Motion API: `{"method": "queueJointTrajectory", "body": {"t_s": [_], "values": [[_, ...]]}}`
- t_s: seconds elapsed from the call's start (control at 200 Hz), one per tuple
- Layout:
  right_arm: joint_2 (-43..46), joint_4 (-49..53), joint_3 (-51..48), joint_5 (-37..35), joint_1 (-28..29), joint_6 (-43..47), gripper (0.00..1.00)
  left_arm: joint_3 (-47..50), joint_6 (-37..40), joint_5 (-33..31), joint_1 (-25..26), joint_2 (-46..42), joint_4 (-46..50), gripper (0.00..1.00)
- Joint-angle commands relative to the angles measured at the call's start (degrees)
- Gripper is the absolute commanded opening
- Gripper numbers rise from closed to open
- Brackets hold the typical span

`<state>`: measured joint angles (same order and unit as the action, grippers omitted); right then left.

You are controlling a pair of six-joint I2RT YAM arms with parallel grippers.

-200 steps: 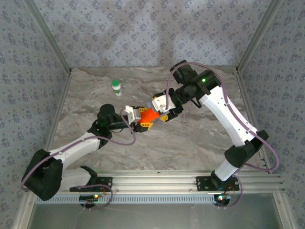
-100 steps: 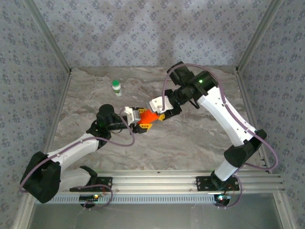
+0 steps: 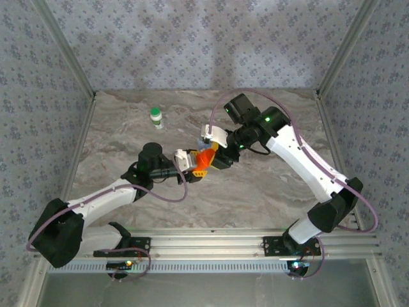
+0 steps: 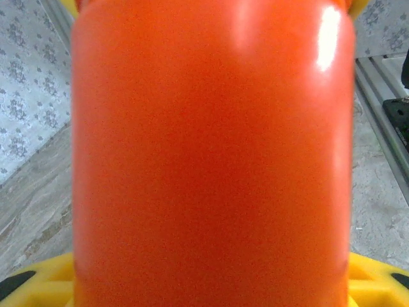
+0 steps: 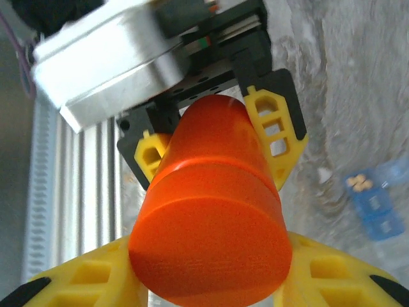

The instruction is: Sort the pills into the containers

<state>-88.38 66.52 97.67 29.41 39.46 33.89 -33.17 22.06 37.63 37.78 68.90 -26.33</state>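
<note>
Bottle [image 3: 204,157], orange and cylindrical, is held above the tabletop [image 3: 268,192] between the two arms, near the middle of the marbled surface. The left end effector [image 3: 198,165] is clamped on its body. In the right wrist view, yellow fingers [image 5: 276,128] press against opposite sides of the cylinder, just ahead of the silver and black wrist block. In the left wrist view the orange wall is very close to the lens, with yellow finger bases at the lower corners.

The right end effector [image 5: 211,291] meets the bottle from the other side. Its own yellow fingers [image 5: 83,281] sit against both sides of the end nearest its camera, below a seam running round the cylinder, so it appears closed on that end.

The pill box [image 5: 378,208], blue, lies flat on the tabletop beside and below the bottle, apart from both end effectors. A few pale pills [image 5: 358,182] sit in one of its compartments.

A green-capped bottle [image 3: 156,117], small and white, stands upright well to the left, toward the back.
</note>
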Motion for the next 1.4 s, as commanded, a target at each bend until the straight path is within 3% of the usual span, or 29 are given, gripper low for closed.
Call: {"method": "queueJointTrajectory", "body": {"t_s": [0.0,0.155,0.32,0.425,0.525,0.775,0.95,1.035,1.124,1.239,1.394], "values": [[-0.22,-3.96,-3.06,6.03,2.01,-17.70,0.43,-2.81,1.87,-1.56,1.88,-0.19,-5.25,0.00],[0.15,-7.44,-6.44,5.53,-2.66,-30.59,0.45,-2.35,2.32,-2.79,2.24,-1.14,-5.23,0.00],[3.52,-22.78,-14.59,9.84,-10.68,-50.91,0.45,-2.41,2.28,-2.69,2.64,-1.43,-5.04,0.00],[4.66,-29.90,-18.42,9.65,-12.97,-58.69,0.47,-2.53,2.28,-2.68,3.22,-1.14,-5.02,0.00],[4.89,-34.86,-20.31,7.50,-13.19,-60.53,0.48,-2.60,1.98,-2.74,3.40,-0.71,-5.18,0.00],[6.49,-39.97,-22.97,5.18,-14.45,-64.65,0.65,-2.57,-1.12,-1.26,3.55,1.29,-8.96,0.00],[8.60,-38.79,-22.37,2.86,-16.05,-64.17,0.66,-2.98,-1.71,-1.41,3.61,2.50,-9.46,0.00],[10.87,-38.71,-21.23,1.14,-16.89,-59.43,0.67,-2.95,-2.00,-1.57,3.57,2.68,-9.53,0.00],[14.34,-39.17,-19.47,0.52,-16.99,-47.00,0.67,-2.91,-2.66,-0.66,2.96,2.64,-9.24,0.00],[18.54,-37.20,-19.22,2.77,-15.72,-23.74,0.70,-2.63,-3.65,0.62,1.31,2.42,-8.59,0.00],[19.72,-26.99,-17.67,5.85,-14.98,8.09,0.71,-2.34,-3.02,1.29,0.34,1.50,-6.32,0.00]]}}
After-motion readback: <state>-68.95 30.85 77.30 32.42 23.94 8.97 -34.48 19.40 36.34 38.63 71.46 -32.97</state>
